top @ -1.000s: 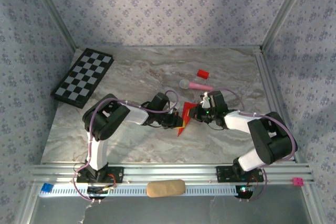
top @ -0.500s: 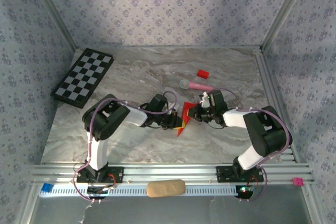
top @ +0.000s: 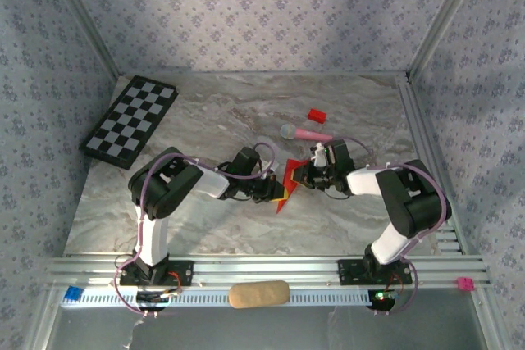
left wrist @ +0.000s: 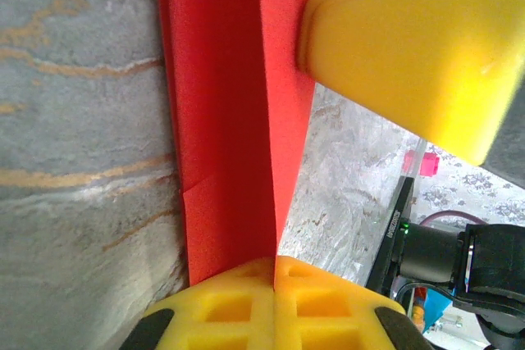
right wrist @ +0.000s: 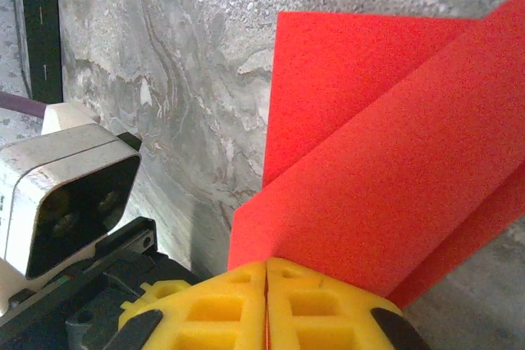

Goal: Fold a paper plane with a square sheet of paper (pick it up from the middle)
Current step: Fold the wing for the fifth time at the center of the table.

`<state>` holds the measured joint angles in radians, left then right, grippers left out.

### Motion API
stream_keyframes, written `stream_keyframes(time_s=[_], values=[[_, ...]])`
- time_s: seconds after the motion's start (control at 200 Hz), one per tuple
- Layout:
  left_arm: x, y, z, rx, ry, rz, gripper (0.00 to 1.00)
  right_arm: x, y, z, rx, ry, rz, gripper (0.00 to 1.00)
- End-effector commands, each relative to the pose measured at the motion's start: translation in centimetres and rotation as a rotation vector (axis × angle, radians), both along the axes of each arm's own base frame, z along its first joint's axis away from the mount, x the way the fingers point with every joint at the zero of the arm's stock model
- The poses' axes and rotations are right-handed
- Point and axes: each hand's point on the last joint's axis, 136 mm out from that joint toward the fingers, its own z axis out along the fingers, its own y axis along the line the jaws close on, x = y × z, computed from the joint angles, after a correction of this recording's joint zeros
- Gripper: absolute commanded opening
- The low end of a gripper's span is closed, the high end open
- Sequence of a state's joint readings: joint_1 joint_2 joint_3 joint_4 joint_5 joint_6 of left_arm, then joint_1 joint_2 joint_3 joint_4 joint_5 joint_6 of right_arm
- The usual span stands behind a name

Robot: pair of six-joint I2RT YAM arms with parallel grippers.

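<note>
Both tools meet near the middle of the table (top: 205, 227), each clamped on the sheet of paper (left wrist: 230, 120). The left tool (left wrist: 273, 266) has its yellow fingers pressed together on one edge of the red sheet, and folded layers with a long crease run up from that grip. The right tool (right wrist: 267, 270) is closed too, pinching the opposite side, where two red flaps overlap at an angle. The sheet is partly folded, with one pointed tip aimed toward the near edge. Just behind lie a pink stick (top: 310, 134) and a small red block (top: 317, 115) — a checkerboard (top: 130, 120) sits far left.
</note>
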<state>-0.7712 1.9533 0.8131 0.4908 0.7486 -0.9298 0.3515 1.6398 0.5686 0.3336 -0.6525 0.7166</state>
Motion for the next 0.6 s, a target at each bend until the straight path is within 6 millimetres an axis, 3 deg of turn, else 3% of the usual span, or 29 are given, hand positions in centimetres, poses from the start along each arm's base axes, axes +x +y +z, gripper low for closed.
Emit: stream_keyframes(time_s=[0.0, 0.595], values=[[-0.5, 1.4, -2.4, 0.072, 0.064, 0.021, 0.0, 0.7, 0.2, 0.5, 0.014, -0.027, 0.016, 0.09], [-0.6, 2.1, -3.2, 0.108, 0.093, 0.038, 0.0, 1.1, 0.2, -0.6, 0.008, 0.0, 0.012, 0.1]])
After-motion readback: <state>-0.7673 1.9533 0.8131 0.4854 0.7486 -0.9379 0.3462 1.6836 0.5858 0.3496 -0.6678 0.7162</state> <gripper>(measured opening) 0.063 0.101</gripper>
